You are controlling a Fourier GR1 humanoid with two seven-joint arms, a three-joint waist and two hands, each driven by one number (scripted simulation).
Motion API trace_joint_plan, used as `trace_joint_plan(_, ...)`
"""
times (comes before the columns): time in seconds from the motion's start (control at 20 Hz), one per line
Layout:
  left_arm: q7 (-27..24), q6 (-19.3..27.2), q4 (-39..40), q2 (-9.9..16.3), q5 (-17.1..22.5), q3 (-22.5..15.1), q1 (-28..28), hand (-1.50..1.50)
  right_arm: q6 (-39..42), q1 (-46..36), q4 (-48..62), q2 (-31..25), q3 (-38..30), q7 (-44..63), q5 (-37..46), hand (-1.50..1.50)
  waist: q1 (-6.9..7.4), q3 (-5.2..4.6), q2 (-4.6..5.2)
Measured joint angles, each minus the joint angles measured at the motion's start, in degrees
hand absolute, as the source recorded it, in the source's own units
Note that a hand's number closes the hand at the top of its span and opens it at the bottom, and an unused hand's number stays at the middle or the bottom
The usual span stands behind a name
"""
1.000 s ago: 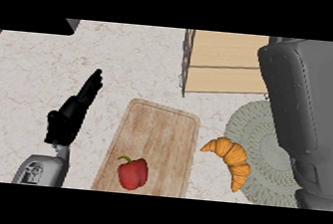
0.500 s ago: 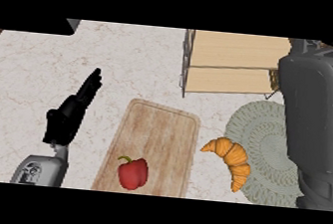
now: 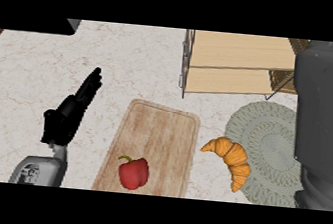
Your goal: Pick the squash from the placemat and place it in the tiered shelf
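- Looking down from the head view, I see the left hand point(image 3: 67, 117) on the left of the counter point(image 3: 137, 56), with its fingers straight and pointing up and slightly right. It is released and holds nothing.
- I see its grey forearm point(image 3: 39, 170) entering from the lower left edge.
- I see the right forearm point(image 3: 327, 123) as a large grey mass along the right edge, running from top to bottom. The right hand itself does not show, so I cannot report its state.
- I cannot find the squash anywhere; the right forearm hides part of the placemat.
- I see the placemat point(image 3: 266, 142), round and pale green, at the lower right, partly under that forearm.
- I see a croissant point(image 3: 230, 159) lying across the placemat's left rim.
- I see the tiered shelf point(image 3: 232, 65), light wood on a thin wire frame, at the upper right, just above the placemat.
- I see a wooden cutting board point(image 3: 160, 133) between the left hand and the placemat, with a red bell pepper point(image 3: 133, 173) on its lower part.
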Motion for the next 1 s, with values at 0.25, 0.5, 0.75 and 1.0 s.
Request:
trace_joint_plan(0.25, -0.3, 0.0, 1.1, 0.3, 0.2, 0.8, -0.9, 0.00, -1.2, -2.5, -5.5, -2.2, -4.7, 2.8, -1.2, -1.50, -0.45, -0.01, -0.09)
trace_joint_plan(0.5, -0.4, 0.3, 0.0, 0.2, -0.1, 0.5, 0.8, 0.00, 4.7, -2.4, -12.9, -7.7, -10.4, 8.2, -3.3, -1.50, -1.05, 0.01, -0.37)
trace_joint_plan(0.75, -0.8, 1.4, 1.0, -0.6, -0.5, 0.8, 0.8, 0.00, 15.4, 2.6, -21.0, -12.0, -16.4, 12.1, -9.4, -1.50, -2.43, 0.03, -0.67)
trace_joint_plan(1.0, -1.5, 2.2, 2.6, -0.8, -0.9, 1.2, 0.3, 0.00, 26.2, 10.1, -28.9, -17.5, -24.3, 12.0, -19.3, -1.50, -3.31, 0.07, -0.76)
